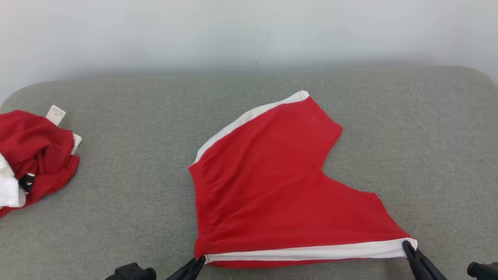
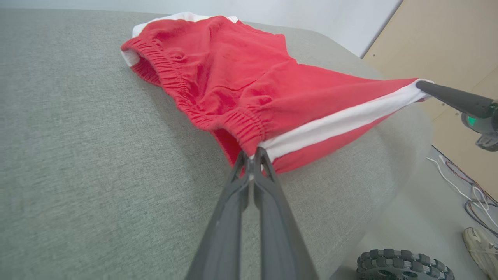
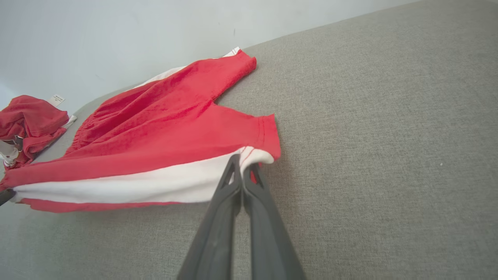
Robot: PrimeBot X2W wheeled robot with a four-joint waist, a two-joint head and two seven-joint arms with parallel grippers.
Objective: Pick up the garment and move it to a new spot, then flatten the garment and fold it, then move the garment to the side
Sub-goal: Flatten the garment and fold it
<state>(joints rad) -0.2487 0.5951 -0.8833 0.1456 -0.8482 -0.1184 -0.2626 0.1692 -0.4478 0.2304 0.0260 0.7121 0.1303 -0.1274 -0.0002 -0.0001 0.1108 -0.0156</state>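
The garment (image 1: 272, 186) is a pair of red shorts with white side stripes, spread on the grey padded table (image 1: 136, 194). My left gripper (image 1: 201, 259) is shut on its near waistband corner, where the stripe begins. My right gripper (image 1: 407, 246) is shut on the near leg hem at the stripe's other end. The white stripe is pulled taut between them along the near edge. The left wrist view looks along the shut left gripper (image 2: 253, 152) pinching the elastic waistband of the garment (image 2: 233, 85). Over in the right wrist view, the right gripper (image 3: 243, 161) pinches the hem of the garment (image 3: 175, 128).
A second crumpled red and white garment (image 1: 31, 155) with a white label lies at the table's left edge. A pale wall runs behind the table. Past the table's near edge, the floor holds a wheel (image 2: 404, 266), cables (image 2: 467, 186) and a shoe (image 2: 480, 247).
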